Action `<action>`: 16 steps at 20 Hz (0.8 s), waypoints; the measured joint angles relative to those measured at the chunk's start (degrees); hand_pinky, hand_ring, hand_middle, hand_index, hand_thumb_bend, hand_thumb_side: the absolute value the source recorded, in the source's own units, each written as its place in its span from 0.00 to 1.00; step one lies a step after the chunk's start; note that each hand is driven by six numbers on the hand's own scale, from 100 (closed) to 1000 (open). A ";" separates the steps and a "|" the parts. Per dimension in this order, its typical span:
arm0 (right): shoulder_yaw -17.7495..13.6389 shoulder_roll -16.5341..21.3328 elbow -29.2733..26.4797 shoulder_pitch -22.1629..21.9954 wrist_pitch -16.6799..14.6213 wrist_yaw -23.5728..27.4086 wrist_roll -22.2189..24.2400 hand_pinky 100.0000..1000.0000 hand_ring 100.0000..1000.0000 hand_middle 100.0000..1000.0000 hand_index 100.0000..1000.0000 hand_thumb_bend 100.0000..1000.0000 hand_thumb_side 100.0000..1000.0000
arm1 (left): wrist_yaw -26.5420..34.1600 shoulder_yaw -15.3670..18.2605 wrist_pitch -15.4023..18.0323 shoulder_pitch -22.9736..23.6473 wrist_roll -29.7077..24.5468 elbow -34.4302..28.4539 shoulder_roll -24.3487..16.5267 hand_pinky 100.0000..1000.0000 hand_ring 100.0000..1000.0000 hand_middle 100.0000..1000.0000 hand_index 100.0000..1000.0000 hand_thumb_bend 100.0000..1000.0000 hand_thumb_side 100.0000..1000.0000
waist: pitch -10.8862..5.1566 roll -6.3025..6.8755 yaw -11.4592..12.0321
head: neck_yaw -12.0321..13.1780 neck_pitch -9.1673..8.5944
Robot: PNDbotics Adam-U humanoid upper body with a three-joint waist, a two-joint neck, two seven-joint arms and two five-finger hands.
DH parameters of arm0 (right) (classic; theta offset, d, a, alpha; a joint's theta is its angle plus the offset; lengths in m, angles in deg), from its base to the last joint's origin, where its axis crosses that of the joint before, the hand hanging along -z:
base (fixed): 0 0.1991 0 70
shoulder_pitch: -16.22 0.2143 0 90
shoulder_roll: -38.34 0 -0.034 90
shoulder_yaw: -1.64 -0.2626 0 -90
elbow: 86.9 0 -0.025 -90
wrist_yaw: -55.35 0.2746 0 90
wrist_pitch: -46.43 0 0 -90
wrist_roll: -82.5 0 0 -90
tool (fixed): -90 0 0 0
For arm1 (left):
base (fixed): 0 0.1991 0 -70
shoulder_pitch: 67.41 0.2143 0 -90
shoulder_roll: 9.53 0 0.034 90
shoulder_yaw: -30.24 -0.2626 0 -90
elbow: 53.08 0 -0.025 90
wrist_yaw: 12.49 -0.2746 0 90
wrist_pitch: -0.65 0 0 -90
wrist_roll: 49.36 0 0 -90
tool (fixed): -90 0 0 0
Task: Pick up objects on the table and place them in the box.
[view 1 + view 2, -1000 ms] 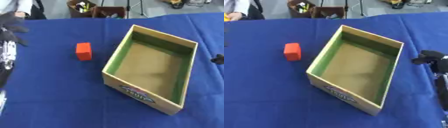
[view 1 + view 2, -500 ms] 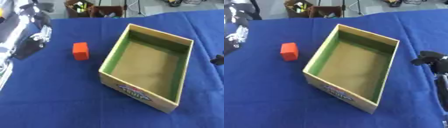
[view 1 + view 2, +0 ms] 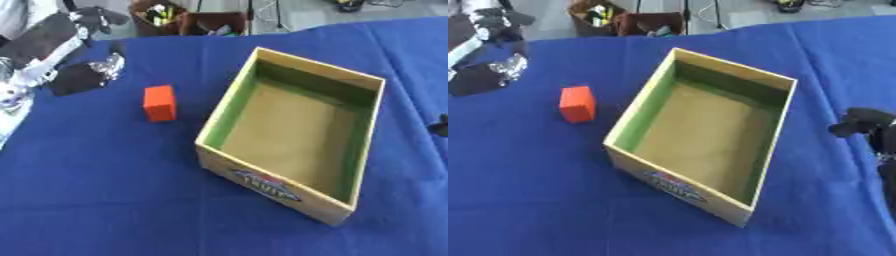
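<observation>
Hovering left hand (image 3: pixel 83 75), fingers unreadable, near orange block (image 3: pixel 159 103) beside box (image 3: pixel 229 114).

We see the box (image 3: pixel 293 135) in the middle of the table (image 3: pixel 96 200). The block (image 3: pixel 159 103) sits on the table just left of the box. Our left hand (image 3: pixel 83 75) is farther left and back. Our right hand (image 3: pixel 859 122) is right of the box.
</observation>
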 measured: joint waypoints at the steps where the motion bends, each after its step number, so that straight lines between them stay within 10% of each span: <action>1: 0.01 0.00 0.00 0.00 -0.02 -0.09 0.07 0.89 0.64 0.49 0.76 0.00 0.92 | -0.78 -0.28 0.65 -0.73 -0.79 1.31 0.06 0.62 0.79 0.83 0.96 0.24 0.91 | 0.03 0.00 -0.17 | 0.05 0.00; 16: 0.36 -0.11 0.00 0.07 0.27 -1.10 0.76 0.89 0.64 0.48 0.75 0.00 0.93 | -12.57 0.77 12.15 -8.68 -12.60 20.50 6.68 0.70 0.85 0.92 1.00 0.66 0.92 | 1.38 0.61 -1.60 | 0.53 -0.70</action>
